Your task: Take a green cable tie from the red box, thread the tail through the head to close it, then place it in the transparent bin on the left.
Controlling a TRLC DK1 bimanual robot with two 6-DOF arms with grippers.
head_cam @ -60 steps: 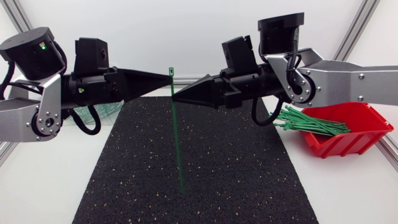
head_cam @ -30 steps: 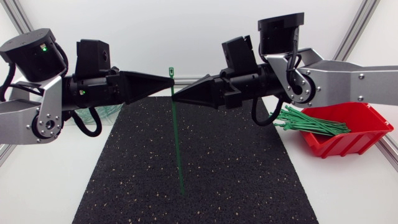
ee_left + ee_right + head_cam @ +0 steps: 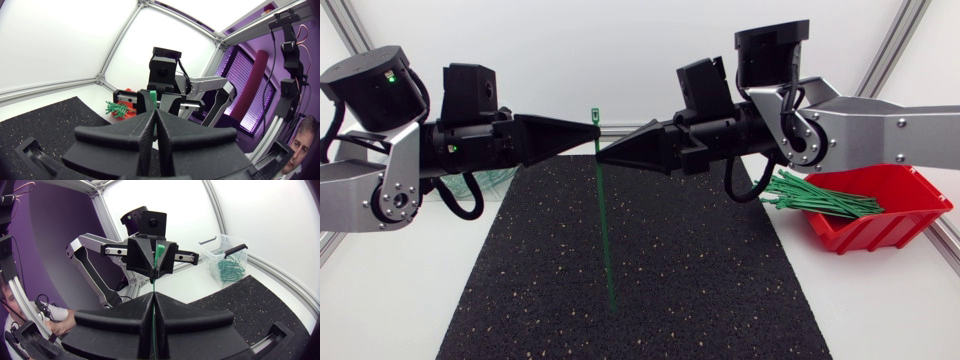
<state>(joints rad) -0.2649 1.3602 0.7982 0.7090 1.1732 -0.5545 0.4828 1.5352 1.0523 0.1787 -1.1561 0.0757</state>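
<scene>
Green plastic cable tie (image 3: 604, 220): out of red plastic box (image 3: 885, 230), hanging straight at frame centre, my left hand (image 3: 593, 127) and right hand (image 3: 601, 157) both clamped near its head; threading, binning outstanding.

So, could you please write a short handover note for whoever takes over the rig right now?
The left gripper is shut on the cable tie just under its head, in the air over the black mat.
The right gripper is shut on the same tie's strap a little lower, tip facing the left one.
The tie hangs straight down, tail end free, not looped.
The red box is at the right with more green ties; the transparent bin is at the left and holds green ties.
Done: one tie taken out.
Left: thread tail through head, then place it in the bin.
</scene>
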